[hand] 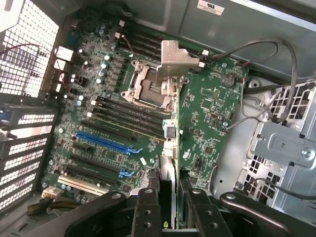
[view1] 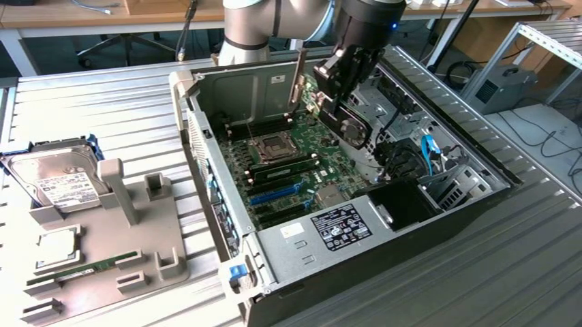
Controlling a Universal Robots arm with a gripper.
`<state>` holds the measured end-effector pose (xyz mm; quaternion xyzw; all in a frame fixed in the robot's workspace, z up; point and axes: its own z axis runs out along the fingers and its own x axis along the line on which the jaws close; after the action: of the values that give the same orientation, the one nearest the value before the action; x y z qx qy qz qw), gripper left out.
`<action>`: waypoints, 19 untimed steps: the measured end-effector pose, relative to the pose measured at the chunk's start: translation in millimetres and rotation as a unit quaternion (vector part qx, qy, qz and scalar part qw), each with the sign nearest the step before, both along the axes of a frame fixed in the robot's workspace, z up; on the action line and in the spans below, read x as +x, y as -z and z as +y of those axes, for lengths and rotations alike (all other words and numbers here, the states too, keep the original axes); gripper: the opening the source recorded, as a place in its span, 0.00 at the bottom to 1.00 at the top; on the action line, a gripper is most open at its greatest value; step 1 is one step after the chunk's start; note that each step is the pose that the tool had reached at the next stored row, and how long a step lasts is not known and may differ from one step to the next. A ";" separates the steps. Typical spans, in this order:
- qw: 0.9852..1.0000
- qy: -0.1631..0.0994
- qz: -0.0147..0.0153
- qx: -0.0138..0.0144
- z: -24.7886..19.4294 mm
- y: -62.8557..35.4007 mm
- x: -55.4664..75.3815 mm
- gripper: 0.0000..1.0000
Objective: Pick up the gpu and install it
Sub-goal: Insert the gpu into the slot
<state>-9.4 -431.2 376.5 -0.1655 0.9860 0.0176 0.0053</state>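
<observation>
Ribbed metal bench [view1: 109,102], computer case [view1: 195,136] lying open. Upper centre of the exterior view, my gripper [view1: 331,107] is clamped on the gpu [view1: 351,128], hanging above the motherboard [hand: 207,113]. The pickup is done, but the card isn't seated yet.

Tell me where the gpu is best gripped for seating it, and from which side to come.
Pinch the gpu across its two flat faces at the edge farthest from the motherboard, coming from above the open case. It is thin and hangs on edge, so this leaves its lower edge and silver bracket free. The gripper holds it this way.
</observation>
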 end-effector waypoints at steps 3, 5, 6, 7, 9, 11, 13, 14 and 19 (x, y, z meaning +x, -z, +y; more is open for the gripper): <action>1.000 -0.005 0.000 0.000 0.0 0.0 0.0 0.26; 1.000 -0.008 0.000 0.000 0.0 0.0 0.0 0.26; 1.000 -0.009 0.000 0.000 0.0 0.0 0.0 0.26; 1.000 -0.011 0.000 0.000 0.0 0.0 0.0 0.26; 1.000 -0.013 0.000 0.000 0.0 0.0 0.0 0.26; 1.000 -0.017 0.000 0.000 0.0 0.0 0.0 0.26; 1.000 -0.020 0.000 0.000 0.0 0.0 0.0 0.26; 1.000 -0.023 0.000 0.000 0.0 0.0 0.0 0.26; 0.999 -0.032 0.000 0.000 0.0 0.0 0.0 0.26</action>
<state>-9.4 -431.2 376.4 -0.1973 0.9802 0.0178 0.0047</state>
